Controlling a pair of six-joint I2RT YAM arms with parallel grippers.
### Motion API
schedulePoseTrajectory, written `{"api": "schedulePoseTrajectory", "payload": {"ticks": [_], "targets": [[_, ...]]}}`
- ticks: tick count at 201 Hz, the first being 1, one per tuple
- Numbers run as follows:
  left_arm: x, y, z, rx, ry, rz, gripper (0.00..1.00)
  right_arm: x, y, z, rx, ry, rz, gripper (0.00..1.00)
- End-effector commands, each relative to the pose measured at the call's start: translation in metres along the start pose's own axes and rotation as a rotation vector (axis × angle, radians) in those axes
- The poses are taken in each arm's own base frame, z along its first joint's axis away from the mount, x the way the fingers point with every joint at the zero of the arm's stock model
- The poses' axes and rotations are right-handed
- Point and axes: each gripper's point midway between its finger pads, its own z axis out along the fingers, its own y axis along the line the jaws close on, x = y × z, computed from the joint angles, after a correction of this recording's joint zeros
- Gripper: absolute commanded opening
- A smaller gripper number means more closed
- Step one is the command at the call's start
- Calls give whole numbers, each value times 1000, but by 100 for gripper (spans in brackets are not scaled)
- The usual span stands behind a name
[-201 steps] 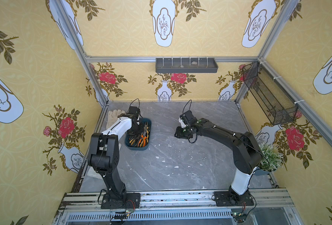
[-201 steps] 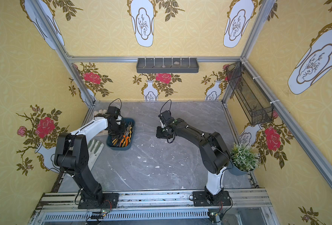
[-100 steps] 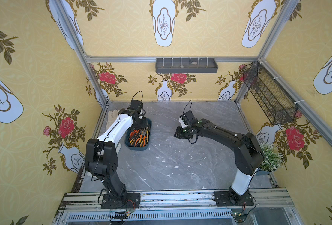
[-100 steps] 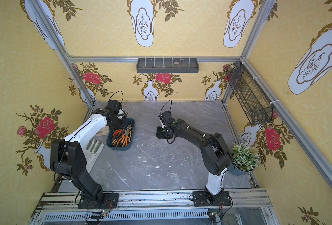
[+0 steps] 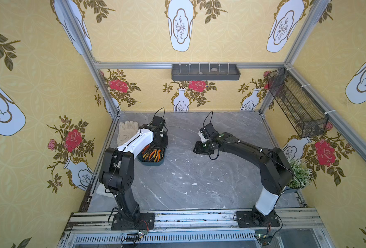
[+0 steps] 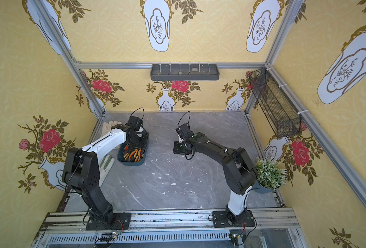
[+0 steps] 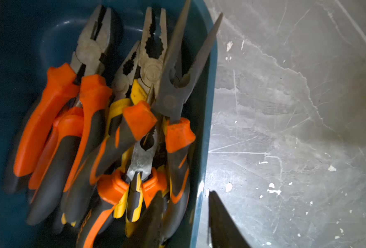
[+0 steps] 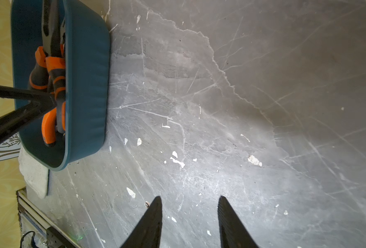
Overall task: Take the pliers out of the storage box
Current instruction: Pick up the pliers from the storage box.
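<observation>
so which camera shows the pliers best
The left wrist view: the pliers fill its left half, heads and handles clear. Both top views show a small orange pile partly under the left arm. The right wrist view catches few handles over the box wall.

Lab robot test cell: aluminium frame (image 5: 134, 65) and floral wallpaper panels (image 5: 38, 81) enclosing the table (image 5: 199, 178); mounting rail (image 5: 199, 217) along table's front edge

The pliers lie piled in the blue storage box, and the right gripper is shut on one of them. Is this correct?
Only partly. The pliers do lie piled in the storage box, but the right gripper is open and empty, over the table. The right wrist view shows this.
</observation>
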Motion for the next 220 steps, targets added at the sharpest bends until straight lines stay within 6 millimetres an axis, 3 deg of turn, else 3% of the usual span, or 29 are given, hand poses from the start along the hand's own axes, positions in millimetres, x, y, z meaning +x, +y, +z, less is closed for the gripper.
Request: {"api": "schedulePoseTrajectory", "payload": {"ticks": [1,40,89,126,173,220], "targets": [[-4,2,-10,-18,-12,34,54,-4,1,0,-4,-17,1,44],[-9,34,-26,-96,-27,58,58,-3,2,2,-5,-11,3,44],[7,70,-19,-126,38,41,52,0,-1,5,-2,-4,6,44],[15,70,-2,-111,66,43,50,0,2,8,-6,1,5,44],[11,69,20,-98,82,57,43,3,0,8,2,5,2,44],[1,67,20,-97,63,65,38,5,-1,10,4,9,8,44]]}}
